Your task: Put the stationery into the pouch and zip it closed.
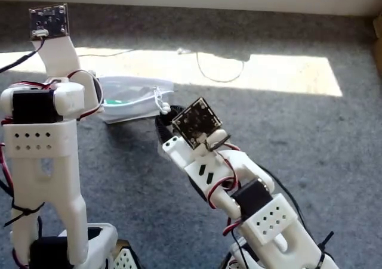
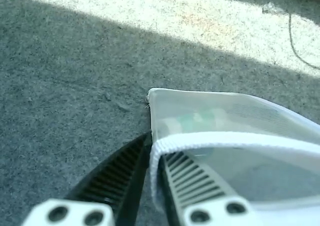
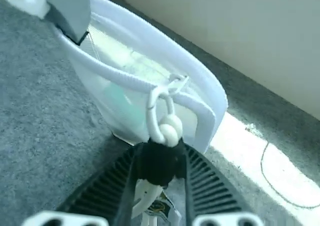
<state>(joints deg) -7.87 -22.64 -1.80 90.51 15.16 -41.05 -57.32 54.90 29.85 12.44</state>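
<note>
Grey carpet (image 2: pixel 65 85) open around pouch (image 2: pixel 225 116); left gripper (image 2: pixel 151 148) pinches its rim.

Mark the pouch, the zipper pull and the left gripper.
pouch (image 2: pixel 225 118): left wrist view, on its translucent side.
zipper pull (image 3: pixel 169 127): right wrist view, on its white bead.
left gripper (image 2: pixel 151 148): left wrist view, between its fingertips.

The pouch (image 1: pixel 128 105) is translucent, faintly glossy white mesh cloth edged with woven tape, and its cord pull (image 3: pixel 162 110) is smooth white string. The left pincer (image 2: pixel 152 146) and right pincer (image 3: pixel 160 158) have ribbed matt plastic fingers. The carpet (image 1: pixel 298 138) is rough grey pile.
</note>
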